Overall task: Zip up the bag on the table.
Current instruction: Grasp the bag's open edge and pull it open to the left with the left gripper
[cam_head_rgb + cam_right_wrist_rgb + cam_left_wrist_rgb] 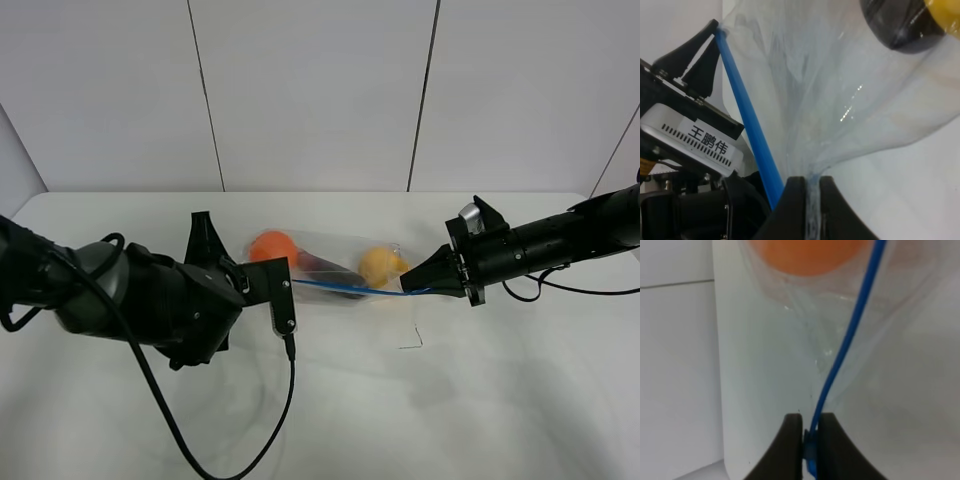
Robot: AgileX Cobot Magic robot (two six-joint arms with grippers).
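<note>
- The left arm (130,295) reaches in from the left edge and lies low over the table (470,400), with its wrist pointing right toward the middle.
- The left gripper (291,284) is closed. In the left wrist view its two dark fingertips pinch the blue zipper strip (350,290) at the bag's left end.
- The right arm (560,240) comes in from the right edge and slopes slightly down toward the left, with its tapered tip aimed at the other arm.
- The right gripper (410,290) is also clamped. In the right wrist view its fingertips meet on the clear plastic at the right end of the strip.
- The bag (330,255) is at the middle of the table, somewhat to the far side, between the two grippers.
- The strip runs in a nearly straight line from one gripper to the other along the bag's near edge.
- An orange item (273,247) shows through the plastic at the left, a dark item (335,272) in the middle and a yellow item (378,265) at the right. All three are on the far side of the strip.
- A black cable (200,440) hangs from the left arm and loops over the near part of the table.
</note>
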